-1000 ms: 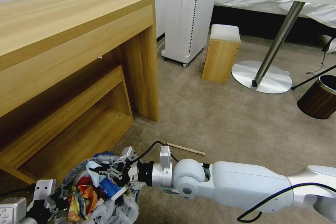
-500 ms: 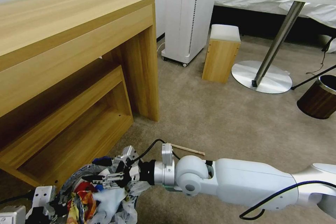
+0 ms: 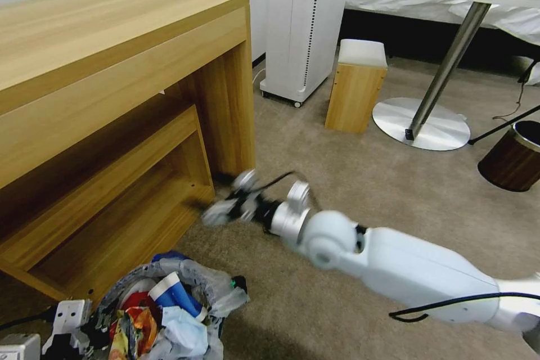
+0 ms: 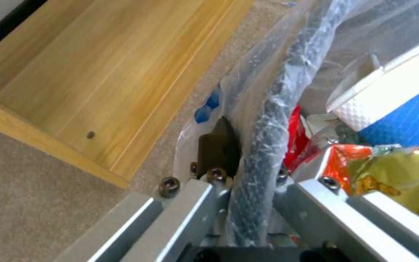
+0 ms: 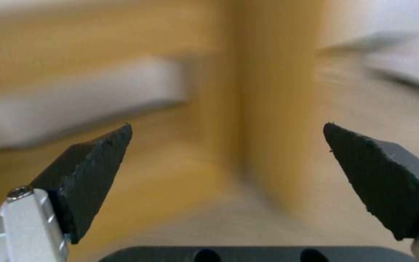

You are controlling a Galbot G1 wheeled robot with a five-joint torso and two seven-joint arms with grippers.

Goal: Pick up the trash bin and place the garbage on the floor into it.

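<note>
Near left on the carpet floor (image 3: pixel 349 180), the trash bin (image 3: pixel 169 270) sits by the desk (image 3: pixel 112 67), packed with garbage (image 3: pixel 163 315). Left pincer (image 4: pixel 248 189) is clenched on the bin's bagged rim: stiff frame, but the liner looks slippery and tear-prone, so hold the rim itself. Right pincer (image 3: pixel 228 208) hangs released, empty, mid-air beyond the bin.

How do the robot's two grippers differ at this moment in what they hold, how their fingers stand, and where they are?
The left gripper is clamped on the trash bin's bag-covered rim; the right gripper holds nothing.
The left gripper's fingers are closed on the rim; the right gripper's stand wide apart.
The left gripper sits low beside the bin; the right gripper hangs above the floor by the wooden desk.
</note>
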